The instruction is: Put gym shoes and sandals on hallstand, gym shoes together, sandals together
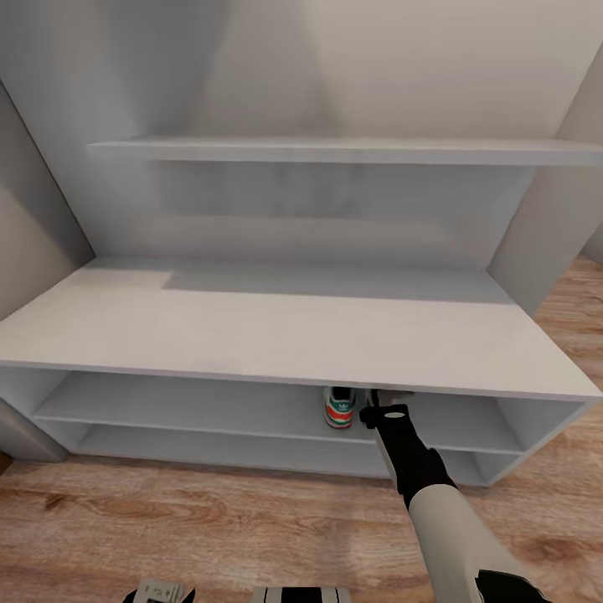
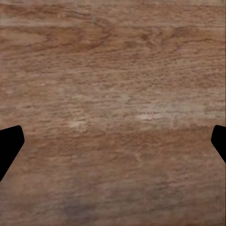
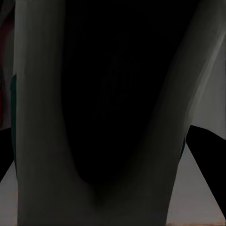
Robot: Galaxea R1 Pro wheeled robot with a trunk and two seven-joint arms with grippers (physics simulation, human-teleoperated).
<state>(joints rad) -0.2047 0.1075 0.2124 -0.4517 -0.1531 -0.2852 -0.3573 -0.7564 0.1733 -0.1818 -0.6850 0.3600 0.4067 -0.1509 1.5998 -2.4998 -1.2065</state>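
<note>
Now the right gripper (image 1: 378,412) reaches under the hallstand (image 1: 285,335) beside one gym shoe (image 1: 338,408), seemingly clasping its twin (image 3: 113,117): set it down touching, then release.

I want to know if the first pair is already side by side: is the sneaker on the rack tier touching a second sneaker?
Cannot tell. In the head view one gym shoe sits on the hallstand's upper tier, but the bench top and the right tool hide what lies beside it.
</note>
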